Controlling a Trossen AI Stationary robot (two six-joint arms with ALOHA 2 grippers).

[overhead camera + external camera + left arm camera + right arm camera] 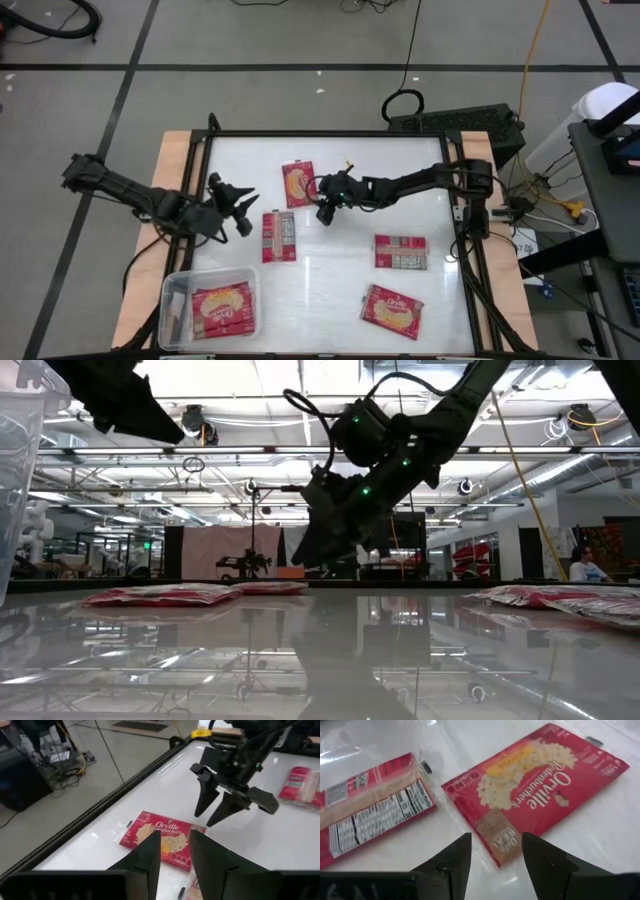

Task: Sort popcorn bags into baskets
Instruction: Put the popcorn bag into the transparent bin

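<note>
The white table [330, 285] carries four loose popcorn bags; more lie inside the clear basket [175, 282] at the near left corner. The right gripper [325, 209] hangs just above the far bag [297, 181], picture side up, fingers [451, 860] spread and holding nothing. The left gripper [243, 207] hovers beside the label-up bag [278, 236], its fingers parted, nothing between them.

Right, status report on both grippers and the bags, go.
Right gripper open, empty, above face-up popcorn bag. Left gripper open, empty, beside face-down bag. Basket holds more than one bag. Nothing in the way.
</note>
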